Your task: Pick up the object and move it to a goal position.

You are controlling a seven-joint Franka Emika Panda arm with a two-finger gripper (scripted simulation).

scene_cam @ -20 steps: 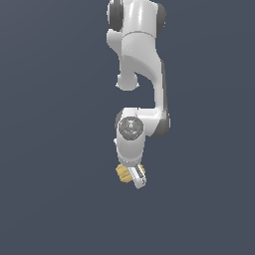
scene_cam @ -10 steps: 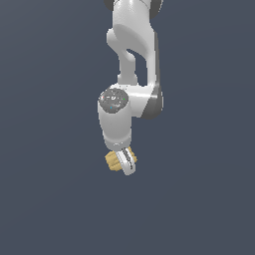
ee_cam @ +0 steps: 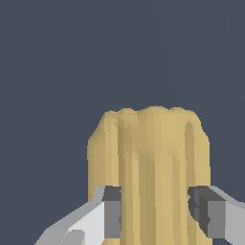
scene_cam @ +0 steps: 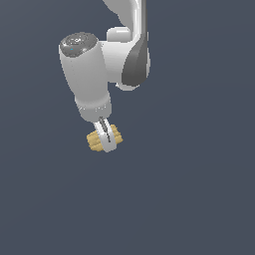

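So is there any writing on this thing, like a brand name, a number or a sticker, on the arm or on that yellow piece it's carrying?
None: no word, number or sign can be read in either view.
The white arm is blank; its grey end cap shows only faint bluish flecks, too small to read.
The ridged tan-yellow object between the fingers of the gripper is bare.

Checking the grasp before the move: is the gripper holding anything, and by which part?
Yes. The gripper is shut on the tan ridged block, its fingers pressing the block's two opposite long sides around the middle; both ends stick out past the fingers.
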